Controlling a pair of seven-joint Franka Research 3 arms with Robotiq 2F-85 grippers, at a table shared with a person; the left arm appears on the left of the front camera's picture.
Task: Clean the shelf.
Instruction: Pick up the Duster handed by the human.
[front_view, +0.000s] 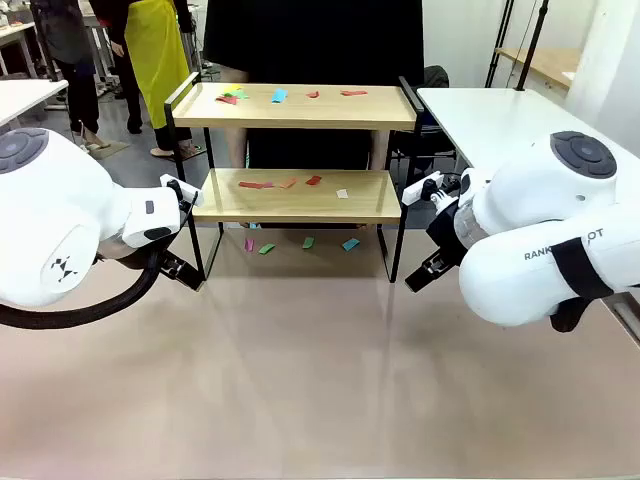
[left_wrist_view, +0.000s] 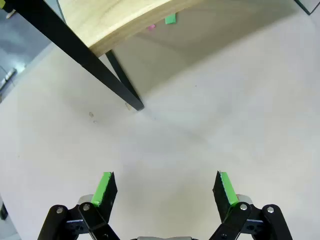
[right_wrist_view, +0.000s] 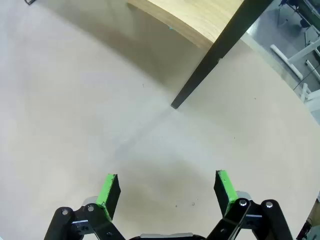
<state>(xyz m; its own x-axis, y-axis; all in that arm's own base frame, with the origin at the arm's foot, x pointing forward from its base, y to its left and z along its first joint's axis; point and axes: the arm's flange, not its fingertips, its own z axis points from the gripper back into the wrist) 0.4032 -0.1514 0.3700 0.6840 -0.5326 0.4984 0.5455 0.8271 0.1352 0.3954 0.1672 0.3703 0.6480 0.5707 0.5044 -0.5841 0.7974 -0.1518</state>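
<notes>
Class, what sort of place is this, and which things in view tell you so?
Probably a robotics lab: a white left arm and right arm at a table, a shelf strewn with coloured scraps, and more white tables beyond.

Shelf (front_view: 300, 110) at the far middle of the table (front_view: 300, 380), with a person (front_view: 310, 40) behind it. Scraps (front_view: 279, 95) lie on both boards and on the table beneath. Left arm (front_view: 60, 230) at its left front, right arm (front_view: 550, 230) at its right front.

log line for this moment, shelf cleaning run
left gripper: open, empty | right gripper: open, empty | shelf: coloured scraps on both tiers | table: more scraps under shelf
</notes>
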